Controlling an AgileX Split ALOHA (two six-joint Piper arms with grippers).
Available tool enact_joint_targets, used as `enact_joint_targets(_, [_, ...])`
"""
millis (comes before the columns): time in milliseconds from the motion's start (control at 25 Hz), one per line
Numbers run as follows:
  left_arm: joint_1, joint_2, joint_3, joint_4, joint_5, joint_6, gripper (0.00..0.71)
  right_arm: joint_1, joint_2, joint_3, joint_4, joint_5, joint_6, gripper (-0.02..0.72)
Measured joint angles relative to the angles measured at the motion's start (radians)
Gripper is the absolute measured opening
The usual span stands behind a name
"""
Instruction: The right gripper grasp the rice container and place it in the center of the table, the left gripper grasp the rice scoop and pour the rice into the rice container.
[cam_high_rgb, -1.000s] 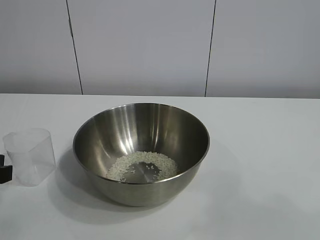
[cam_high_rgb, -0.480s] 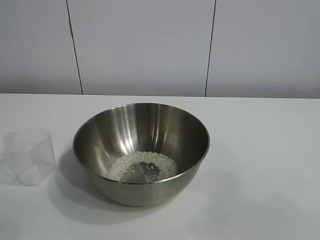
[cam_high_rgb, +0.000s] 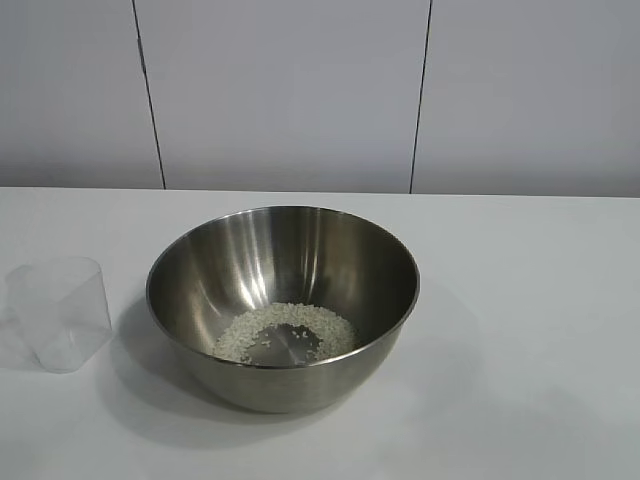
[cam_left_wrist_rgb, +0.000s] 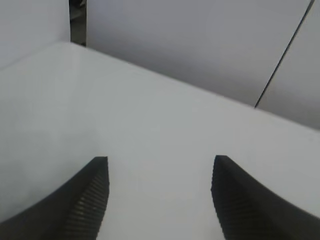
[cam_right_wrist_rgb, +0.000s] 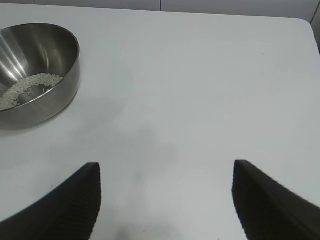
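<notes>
The rice container (cam_high_rgb: 282, 300), a large shiny steel bowl, stands in the middle of the white table (cam_high_rgb: 520, 300) with the rice (cam_high_rgb: 285, 330) spread over its bottom. It also shows in the right wrist view (cam_right_wrist_rgb: 35, 70), with the rice (cam_right_wrist_rgb: 27, 87) inside. The rice scoop (cam_high_rgb: 62, 312), a clear plastic cup, stands upright and empty to the bowl's left. Neither gripper shows in the exterior view. My left gripper (cam_left_wrist_rgb: 159, 167) is open and empty over bare table. My right gripper (cam_right_wrist_rgb: 165, 172) is open and empty, well away from the bowl.
A grey panelled wall (cam_high_rgb: 300, 90) runs behind the table's far edge. The table's corner and edge show in the right wrist view (cam_right_wrist_rgb: 307, 30).
A black part of the left gripper beside the scoop at the exterior view's left edge has drawn out of view. Scoop, bowl and rice have not moved.
</notes>
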Motion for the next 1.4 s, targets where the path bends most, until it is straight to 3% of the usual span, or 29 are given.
enact_joint_targets(80, [0.028, -0.06, -0.085, 0.092, 0.204, -0.07, 0.441, 0.0, 0.0, 0.0, 0.0, 0.0, 0.0, 0.503])
enact_joint_targets(240, [0.042, -0.143, -0.286, 0.262, 0.699, -0.163, 0.441, 0.0, 0.0, 0.0, 0.0, 0.0, 0.0, 0.503])
enact_joint_targets(320, [0.043, -0.181, -0.377, 0.321, 0.885, -0.172, 0.441, 0.0, 0.0, 0.0, 0.0, 0.0, 0.0, 0.503])
enact_joint_targets(400, [0.051, -0.226, -0.452, 0.359, 1.006, -0.172, 0.441, 0.0, 0.0, 0.0, 0.0, 0.0, 0.0, 0.503])
enact_joint_targets(680, [0.116, -0.445, -0.637, 0.395, 1.232, -0.112, 0.401, 0.0, 0.0, 0.0, 0.0, 0.001, 0.0, 0.503])
enact_joint_targets(920, [0.071, -0.78, -0.649, 0.149, 1.35, 0.107, 0.394, 0.0, 0.0, 0.0, 0.0, 0.001, 0.0, 0.503])
enact_joint_targets(1200, [0.043, -1.159, -0.659, -0.306, 1.609, 0.506, 0.393, 0.0, 0.0, 0.0, 0.0, 0.001, 0.0, 0.503])
enact_joint_targets(1400, [0.043, -1.34, -0.659, -0.408, 1.868, 0.569, 0.393, 0.0, 0.0, 0.0, 0.0, 0.001, 0.0, 0.503])
